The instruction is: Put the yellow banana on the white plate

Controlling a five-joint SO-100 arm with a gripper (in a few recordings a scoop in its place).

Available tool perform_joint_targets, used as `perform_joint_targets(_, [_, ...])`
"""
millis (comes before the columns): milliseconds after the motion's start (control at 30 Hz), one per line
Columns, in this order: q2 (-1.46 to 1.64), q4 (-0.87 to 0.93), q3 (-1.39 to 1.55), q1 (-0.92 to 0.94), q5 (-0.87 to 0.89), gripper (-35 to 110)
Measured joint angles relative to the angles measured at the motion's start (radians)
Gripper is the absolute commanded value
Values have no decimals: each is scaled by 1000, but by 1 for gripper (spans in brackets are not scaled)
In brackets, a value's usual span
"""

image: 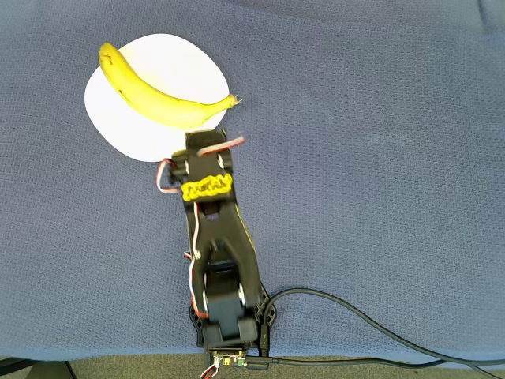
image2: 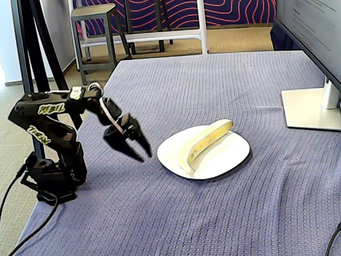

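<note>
One yellow banana (image: 158, 93), one white plate (image: 122, 126). One black arm (image2: 50, 133) with one gripper (image2: 144, 154). One blue cloth (image: 379, 174), one stool (image2: 96, 21).

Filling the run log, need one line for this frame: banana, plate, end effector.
yellow banana: lying on white plate | end effector: open, empty, beside plate rim, clear of banana | cloth: blue-grey

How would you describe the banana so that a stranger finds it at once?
On the blue-grey cloth sits one white plate, near the black arm. The yellow banana lies across it, the only curved, bright yellow thing there.
</note>
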Motion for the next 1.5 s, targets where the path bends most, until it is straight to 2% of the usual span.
perform_joint_targets(167, [236,110,183,20,-89,0])
perform_joint_targets(533, [595,316,293,115,-175,0])
perform_joint_targets(1500, [629,360,313,199,-184,0])
